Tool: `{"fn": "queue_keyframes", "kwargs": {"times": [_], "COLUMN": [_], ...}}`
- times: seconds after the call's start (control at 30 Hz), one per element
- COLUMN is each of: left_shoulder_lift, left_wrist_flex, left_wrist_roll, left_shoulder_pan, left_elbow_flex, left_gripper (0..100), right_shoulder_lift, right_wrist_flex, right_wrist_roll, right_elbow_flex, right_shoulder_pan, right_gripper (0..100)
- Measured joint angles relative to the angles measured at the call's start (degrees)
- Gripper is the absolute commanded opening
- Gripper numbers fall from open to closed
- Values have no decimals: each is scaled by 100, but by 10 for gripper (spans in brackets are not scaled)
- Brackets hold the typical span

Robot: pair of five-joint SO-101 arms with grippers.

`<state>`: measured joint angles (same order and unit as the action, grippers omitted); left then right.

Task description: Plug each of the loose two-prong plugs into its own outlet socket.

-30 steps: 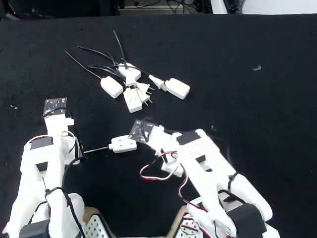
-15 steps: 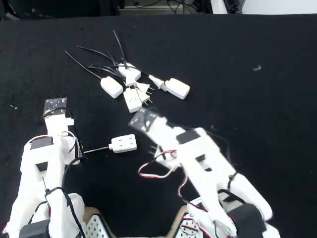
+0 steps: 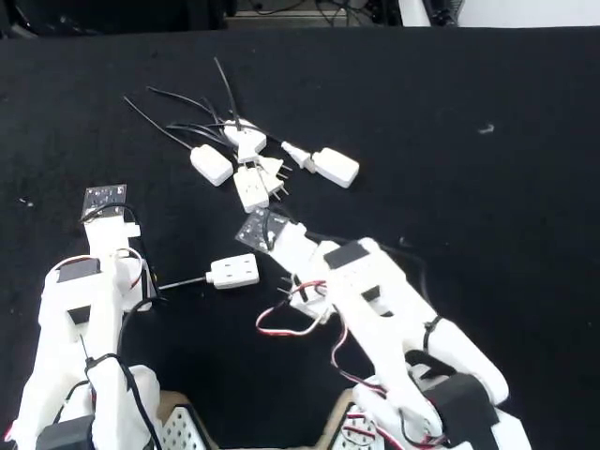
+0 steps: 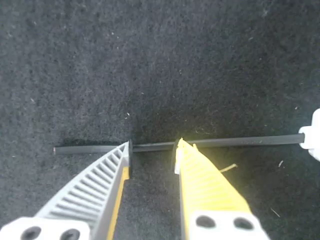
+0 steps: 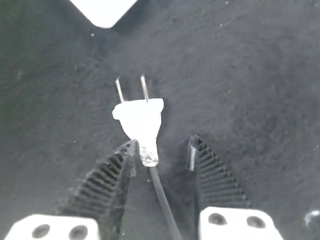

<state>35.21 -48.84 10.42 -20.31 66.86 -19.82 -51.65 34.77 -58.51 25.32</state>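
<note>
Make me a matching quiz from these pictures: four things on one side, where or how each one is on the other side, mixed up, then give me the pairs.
1. left gripper
2. right gripper
3. single socket
4. heap of plugs and sockets

A. far part of the table, wires tangled
B. open, white two-prong plug with its cord end between the fingers
C. open, thin black cable across its fingertips
D. lying alone, apart from the heap

Pairs: 1-C, 2-B, 3-D, 4-A
</note>
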Motion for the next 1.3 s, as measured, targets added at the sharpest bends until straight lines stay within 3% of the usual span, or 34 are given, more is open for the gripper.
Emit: {"fn": "queue_keyframes", "kwargs": {"times": [0.53,0.73,1.3], "left_shoulder_lift": [0,0,0], "left_wrist_flex": [0,0,0], "left_wrist_roll": [0,0,0], "left_shoulder_pan": [0,0,0], "left_elbow_flex": [0,0,0], "left_gripper": [155,155,155], "right_shoulder_lift": [18,18,18], "right_wrist_flex": [-290,141,-44], "right_wrist_roll": [325,589,765], "right_elbow_flex": [62,-220,-246], "right_shoulder_pan": [70,70,97], "right_gripper": [158,74,136]}}
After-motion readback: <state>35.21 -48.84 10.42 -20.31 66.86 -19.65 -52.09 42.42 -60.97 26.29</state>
